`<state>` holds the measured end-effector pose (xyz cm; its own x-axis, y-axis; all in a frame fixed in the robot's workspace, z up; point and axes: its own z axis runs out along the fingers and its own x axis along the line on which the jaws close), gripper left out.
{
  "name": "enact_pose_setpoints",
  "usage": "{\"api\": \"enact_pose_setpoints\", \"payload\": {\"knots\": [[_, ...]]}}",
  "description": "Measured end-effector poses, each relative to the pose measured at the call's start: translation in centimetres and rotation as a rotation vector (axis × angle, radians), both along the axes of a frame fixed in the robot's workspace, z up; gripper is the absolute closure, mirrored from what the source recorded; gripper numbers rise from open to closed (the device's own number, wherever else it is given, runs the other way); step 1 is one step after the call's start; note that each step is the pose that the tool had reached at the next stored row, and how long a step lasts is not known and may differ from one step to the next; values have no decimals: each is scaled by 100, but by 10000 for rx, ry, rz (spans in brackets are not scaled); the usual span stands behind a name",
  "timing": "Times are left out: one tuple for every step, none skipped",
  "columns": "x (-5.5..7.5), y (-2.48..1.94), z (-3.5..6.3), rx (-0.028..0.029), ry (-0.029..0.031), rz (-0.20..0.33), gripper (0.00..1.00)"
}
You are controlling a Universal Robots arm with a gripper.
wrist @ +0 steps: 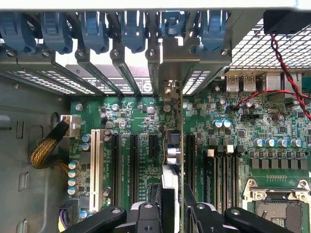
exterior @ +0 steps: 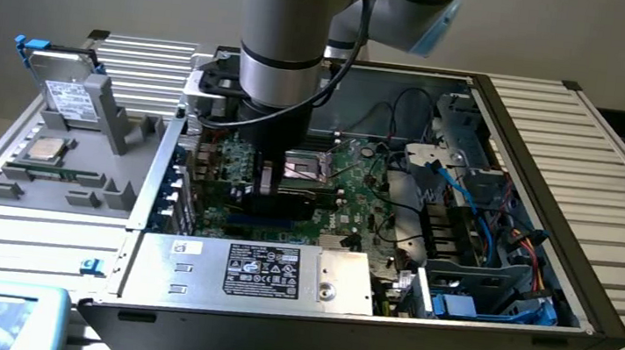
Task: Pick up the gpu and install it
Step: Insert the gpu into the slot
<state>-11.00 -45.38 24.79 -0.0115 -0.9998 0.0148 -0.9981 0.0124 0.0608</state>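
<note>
The gpu [wrist: 172, 145] appears edge-on in the wrist view, standing upright over the green motherboard [wrist: 131, 116] between two black expansion slots. Its silver bracket [wrist: 177, 60] reaches the case's rear slot openings. My gripper [wrist: 173, 208] is shut on the card, one black finger on each face. Whether the card's edge is seated in a slot I cannot tell. In the exterior view my gripper [exterior: 270, 179] reaches straight down into the open computer case [exterior: 581, 303], with the dark card [exterior: 292, 197] below it near the case's rear wall, on the exterior view's left.
Blue retention clips [wrist: 92, 29] line the rear wall. A white slot [wrist: 95, 170], memory slots [wrist: 218, 174], the CPU socket [wrist: 277, 208], a red-and-black wire [wrist: 286, 73] and a yellow braided cable [wrist: 46, 150] surround the card. A power supply [exterior: 255, 270] and a grey parts tray [exterior: 55, 163] lie nearby.
</note>
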Motion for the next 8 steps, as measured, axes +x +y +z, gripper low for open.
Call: {"api": "enact_pose_setpoints", "payload": {"knots": [[0, 0, 0, -3, 1, -1, 72], [0, 3, -1, -27, -1, -1, 72], [-1, 6, -2, -67, 0, -2, 72], [0, 7, -5, -92, 0, -1, 72], [0, 9, -7, -105, -1, 0, 72], [-1, 12, -8, -114, 0, -1, 72], [-1, 13, -8, -116, 1, 1, 72], [-3, 16, -8, -117, 0, 0, 72]]}}
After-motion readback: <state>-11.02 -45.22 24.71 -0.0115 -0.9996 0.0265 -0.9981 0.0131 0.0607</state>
